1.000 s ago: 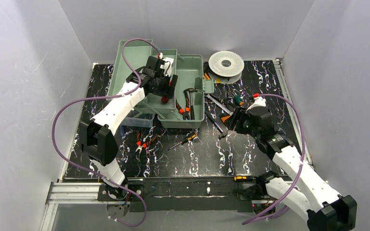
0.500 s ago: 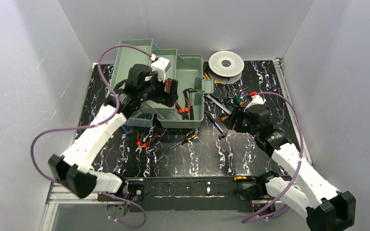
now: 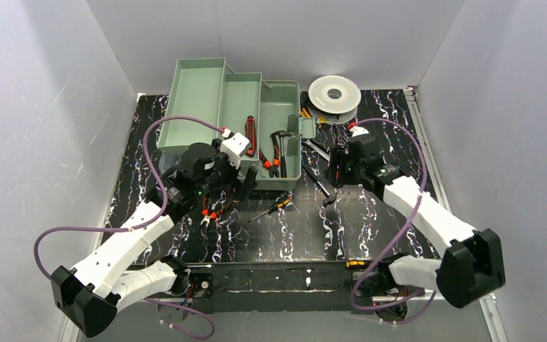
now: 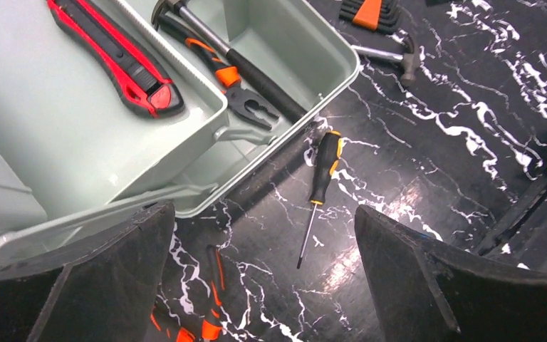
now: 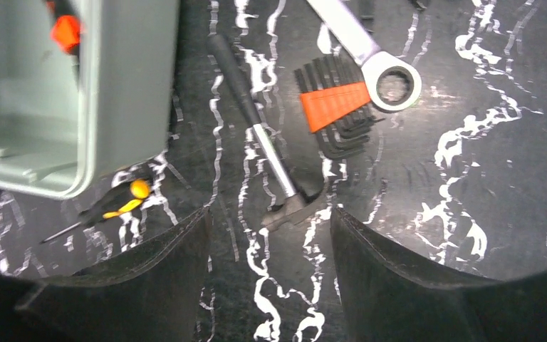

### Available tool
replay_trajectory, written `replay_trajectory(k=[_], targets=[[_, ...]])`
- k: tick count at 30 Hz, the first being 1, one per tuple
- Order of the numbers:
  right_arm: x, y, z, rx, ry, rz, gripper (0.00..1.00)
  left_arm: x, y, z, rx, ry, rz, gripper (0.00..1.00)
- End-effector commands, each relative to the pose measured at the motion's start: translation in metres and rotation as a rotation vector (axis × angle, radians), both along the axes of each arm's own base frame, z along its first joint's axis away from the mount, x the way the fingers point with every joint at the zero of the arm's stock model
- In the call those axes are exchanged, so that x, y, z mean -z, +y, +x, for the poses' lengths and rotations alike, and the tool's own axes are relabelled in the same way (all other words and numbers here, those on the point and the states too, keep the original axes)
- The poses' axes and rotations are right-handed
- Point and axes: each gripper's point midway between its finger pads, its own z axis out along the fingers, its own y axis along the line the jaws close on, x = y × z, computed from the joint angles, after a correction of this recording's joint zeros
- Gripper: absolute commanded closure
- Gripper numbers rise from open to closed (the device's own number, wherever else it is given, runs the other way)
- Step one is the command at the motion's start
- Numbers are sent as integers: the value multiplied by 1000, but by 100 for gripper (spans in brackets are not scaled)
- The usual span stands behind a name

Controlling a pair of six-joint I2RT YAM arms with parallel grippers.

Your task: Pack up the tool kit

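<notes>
The sage-green toolbox point(image 3: 199, 92) stands open at the back, its trays spread out. A red knife point(image 3: 250, 135) lies in the middle tray point(image 4: 57, 121). Orange-handled pliers point(image 4: 221, 71) and a hammer lie in the box body. My left gripper point(image 3: 246, 187) is open and empty, just in front of the box, above the mat between orange-handled pliers point(image 4: 199, 299) and a black-and-yellow screwdriver point(image 4: 320, 178). My right gripper point(image 3: 335, 178) is open and empty, right of the box, over a second hammer point(image 5: 256, 128) on the mat.
A hex key set with an orange holder point(image 5: 335, 107) and a ring spanner point(image 5: 370, 57) lie right of the hammer. A white perforated spool point(image 3: 334, 92) sits at the back right. More small tools lie between spool and box. Grey walls close in three sides.
My left gripper has let go of the red knife in the tray and pulled back toward the front, off the box. My right gripper has moved back and left, over the hammer.
</notes>
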Motion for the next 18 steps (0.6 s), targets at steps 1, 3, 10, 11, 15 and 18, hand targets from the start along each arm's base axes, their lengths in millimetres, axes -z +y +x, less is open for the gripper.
replay_trajectory(k=[1,3,10,11,15,18], targets=[[4,-25,23,133,36,-121,31,-22,8,5,-16,-141,-23,2],[5,-30,38,178,71,-152,32,-22,7,6,-14,-166,-39,2],[28,4,72,18,207,-187,34,-22,5,3,1,-169,-54,2],[33,9,73,-6,238,-189,34,-22,5,3,-1,-169,-60,2],[51,21,68,-82,309,-166,35,-22,4,2,2,-166,-66,2],[62,30,55,-137,335,-117,35,-22,4,2,0,-166,-66,2]])
